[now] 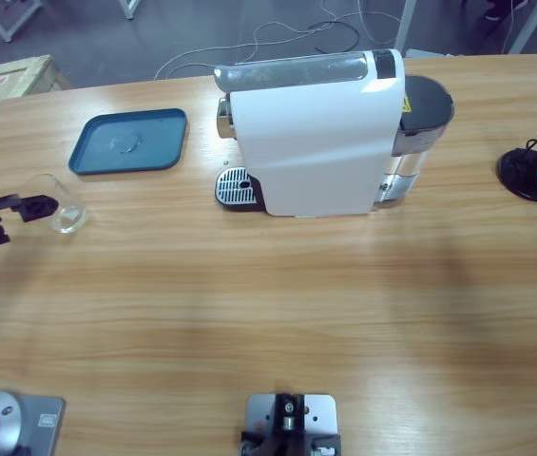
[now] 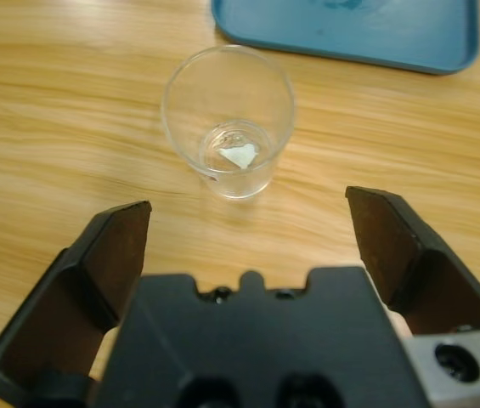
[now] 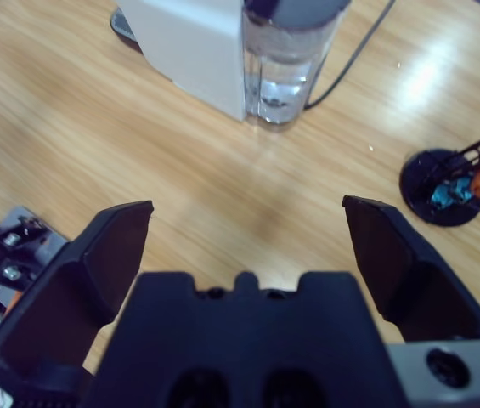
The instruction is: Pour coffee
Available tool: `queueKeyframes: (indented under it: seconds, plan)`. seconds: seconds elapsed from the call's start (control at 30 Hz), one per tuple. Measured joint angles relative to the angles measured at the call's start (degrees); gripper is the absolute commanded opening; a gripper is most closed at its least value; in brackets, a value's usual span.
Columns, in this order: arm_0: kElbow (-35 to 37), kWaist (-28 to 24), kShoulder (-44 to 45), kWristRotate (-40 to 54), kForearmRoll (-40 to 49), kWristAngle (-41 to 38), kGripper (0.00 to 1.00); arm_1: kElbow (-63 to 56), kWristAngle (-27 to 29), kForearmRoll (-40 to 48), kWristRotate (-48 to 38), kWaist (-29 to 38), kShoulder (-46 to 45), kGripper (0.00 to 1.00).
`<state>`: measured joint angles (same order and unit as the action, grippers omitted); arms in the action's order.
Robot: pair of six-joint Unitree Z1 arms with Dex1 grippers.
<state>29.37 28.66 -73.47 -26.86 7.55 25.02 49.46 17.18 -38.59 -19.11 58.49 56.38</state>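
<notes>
Currently, the left gripper (image 2: 248, 225) is held wide apart and empty just short of the glass (image 2: 228, 119), which stands upright on the table (image 1: 249, 304) beside the blue tray (image 1: 130, 141); only a small white flake (image 2: 238, 155) is seen at its bottom. The right gripper (image 3: 248, 225) is likewise spread, empty, over bare wood near the coffee machine (image 1: 316, 128).

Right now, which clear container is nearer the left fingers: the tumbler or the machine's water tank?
The tumbler, standing just ahead of the open left gripper beside the blue tray; the water tank sits at the right end of the coffee machine.
</notes>
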Motion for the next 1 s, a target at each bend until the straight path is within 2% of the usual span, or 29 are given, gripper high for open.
queueKeyframes:
  seconds: [0.37, 0.57, 0.87, 0.9, 0.97, 1.0]
  plan:
    - [-1.95, -1.35, -9.71, -1.33, -11.33, 1.4, 0.987, -1.08, 0.07, -0.89, -1.91, 0.01, -0.61, 1.0]
    - [-2.08, -4.52, -15.66, 1.4, -18.52, 1.41, 0.988, -1.34, 0.75, -0.97, -3.74, 0.01, -1.28, 1.0]
    - [-2.15, -5.91, -23.58, 3.09, -26.57, 1.41, 0.984, -1.33, 0.76, -1.66, -3.95, 0.02, -1.91, 1.0]
    - [-2.15, -6.05, -24.04, 3.25, -27.14, 1.41, 0.929, -1.33, 0.76, -1.66, -3.95, 0.02, -1.91, 1.0]
    - [-2.15, -6.29, -24.86, 3.74, -28.25, 1.41, 0.619, -1.33, 0.76, -1.66, -3.98, 0.02, -1.91, 1.0]
    - [-2.15, -6.36, -25.16, 4.0, -28.61, 1.41, 0.526, -1.33, 0.76, -1.66, -4.04, 0.02, -1.91, 1.0]
